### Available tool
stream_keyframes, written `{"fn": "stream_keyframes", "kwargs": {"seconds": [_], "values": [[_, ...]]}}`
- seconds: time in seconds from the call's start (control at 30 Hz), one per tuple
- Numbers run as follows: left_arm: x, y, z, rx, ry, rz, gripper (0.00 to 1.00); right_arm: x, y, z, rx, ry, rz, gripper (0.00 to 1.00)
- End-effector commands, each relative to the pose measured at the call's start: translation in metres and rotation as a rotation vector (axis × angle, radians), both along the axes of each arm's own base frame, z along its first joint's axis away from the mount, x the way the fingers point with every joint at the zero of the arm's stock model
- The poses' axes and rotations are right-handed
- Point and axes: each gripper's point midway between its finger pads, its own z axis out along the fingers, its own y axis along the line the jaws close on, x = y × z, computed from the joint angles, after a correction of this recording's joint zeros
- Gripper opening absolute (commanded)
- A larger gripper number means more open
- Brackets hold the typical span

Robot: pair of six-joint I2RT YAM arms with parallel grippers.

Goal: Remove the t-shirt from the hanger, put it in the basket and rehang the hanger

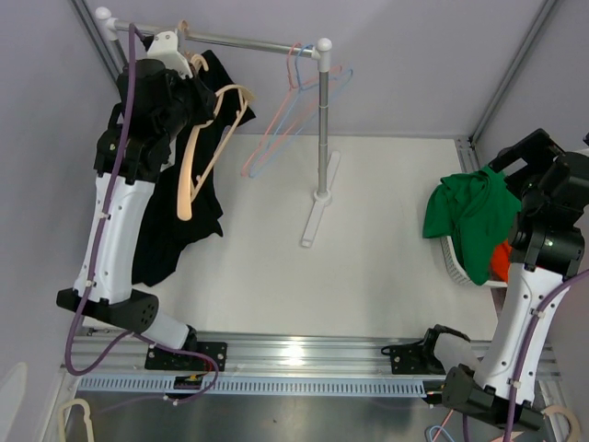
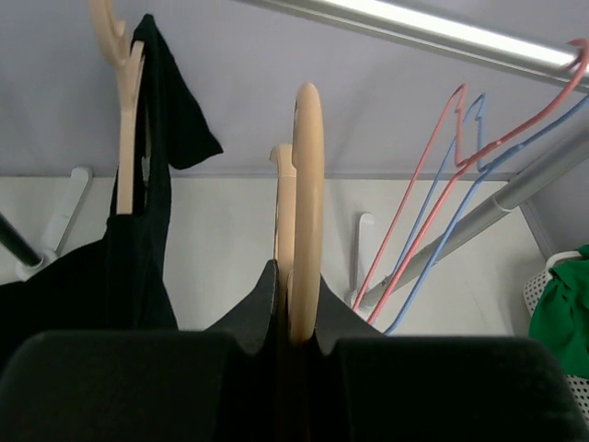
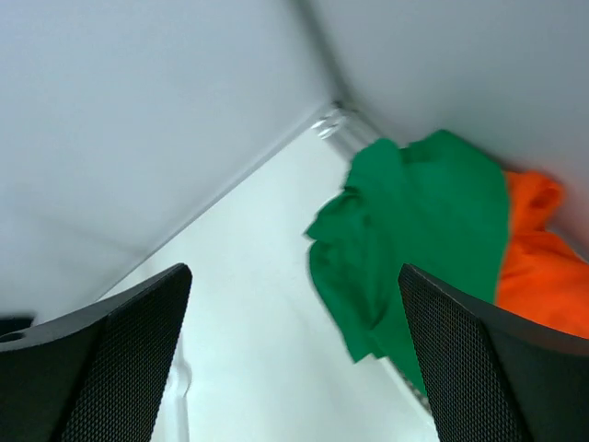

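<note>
Left wrist view: the left hand point(image 2: 293, 318) is clamped narrow on a beige hanger point(image 2: 306, 203), seen edge-on at centre frame. The black t-shirt point(image 2: 152, 230) hangs upper left on a second beige hanger point(image 2: 126, 120) below the rail point(image 2: 414, 32). In the right wrist view, the right hand point(image 3: 294, 368) is spread wide above green cloth point(image 3: 423, 230) and orange cloth point(image 3: 543, 267).

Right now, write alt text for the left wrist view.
The left gripper is shut on a beige hanger, edge-on at centre. A black t-shirt hangs on a second hanger at left; wire hangers hang from the rail, right.
</note>
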Motion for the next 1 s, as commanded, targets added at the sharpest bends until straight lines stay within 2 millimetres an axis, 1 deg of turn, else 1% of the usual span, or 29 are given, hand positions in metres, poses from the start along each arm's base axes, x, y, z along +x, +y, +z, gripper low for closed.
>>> {"fn": "stream_keyframes", "kwargs": {"seconds": [0.0,0.03,0.07,0.1,0.13,0.17,0.2,0.23,0.27,0.3,0.37,0.4,0.43,0.47,0.5,0.53,0.57,0.6,0.63,0.73,0.87,0.97], "values": [[0.004,-0.012,0.046,-0.022,-0.167,-0.078,0.01,-0.002,0.048,0.009,0.0,-0.04,0.255,0.99],[0.005,-0.017,0.048,-0.016,-0.181,-0.106,0.01,-0.002,0.053,0.015,-0.003,-0.072,0.274,1.0],[0.008,-0.018,0.051,-0.008,-0.198,-0.111,0.01,-0.007,0.056,0.02,0.001,-0.102,0.278,0.99],[0.016,-0.019,0.051,0.009,-0.213,-0.111,0.01,-0.008,0.058,0.018,0.006,-0.109,0.286,0.99],[0.02,-0.02,0.051,0.019,-0.217,-0.115,0.01,-0.008,0.06,0.023,0.0,-0.132,0.292,1.0],[0.02,-0.02,0.062,0.02,-0.246,-0.119,0.01,-0.008,0.065,0.025,0.007,-0.146,0.315,1.0],[0.023,-0.023,0.059,0.028,-0.236,-0.128,0.01,-0.008,0.067,0.026,0.005,-0.153,0.33,0.99],[0.031,-0.026,0.059,0.027,-0.237,-0.134,0.01,-0.007,0.069,0.03,0.001,-0.167,0.34,0.99],[0.033,-0.028,0.062,0.023,-0.243,-0.141,0.0,-0.006,0.072,0.031,0.009,-0.17,0.355,0.99],[0.035,-0.033,0.061,0.016,-0.242,-0.167,0.01,-0.004,0.073,0.033,0.01,-0.172,0.368,0.99],[0.046,-0.041,0.059,0.012,-0.248,-0.186,0.01,-0.001,0.077,0.034,0.016,-0.175,0.393,1.0],[0.047,-0.045,0.064,0.01,-0.266,-0.192,0.01,0.0,0.081,0.034,0.024,-0.175,0.416,0.99],[0.052,-0.047,0.064,0.011,-0.274,-0.186,0.01,0.001,0.083,0.036,0.024,-0.184,0.43,1.0],[0.062,-0.053,0.055,0.017,-0.257,-0.188,0.01,0.001,0.086,0.037,0.024,-0.189,0.447,1.0],[0.06,-0.06,0.065,0.019,-0.286,-0.2,0.01,0.001,0.09,0.037,0.028,-0.195,0.469,1.0],[0.066,-0.065,0.062,0.028,-0.281,-0.198,0.01,0.001,0.092,0.04,0.025,-0.208,0.476,1.0],[0.079,-0.072,0.045,0.044,-0.246,-0.197,0.01,0.001,0.093,0.042,0.022,-0.212,0.479,0.99],[0.077,-0.08,0.051,0.054,-0.265,-0.207,0.01,0.0,0.093,0.042,0.02,-0.213,0.478,0.99],[0.08,-0.082,0.05,0.062,-0.267,-0.197,0.01,-0.001,0.093,0.044,0.015,-0.217,0.477,1.0],[0.087,-0.097,0.042,0.063,-0.27,-0.218,0.01,-0.002,0.092,0.045,0.0,-0.218,0.476,1.0],[0.092,-0.112,0.026,0.04,-0.233,-0.255,0.01,-0.003,0.093,0.045,-0.006,-0.217,0.481,1.0],[0.098,-0.121,0.011,0.059,-0.204,-0.262,0.01,-0.002,0.094,0.043,-0.003,-0.214,0.486,1.0]]}}
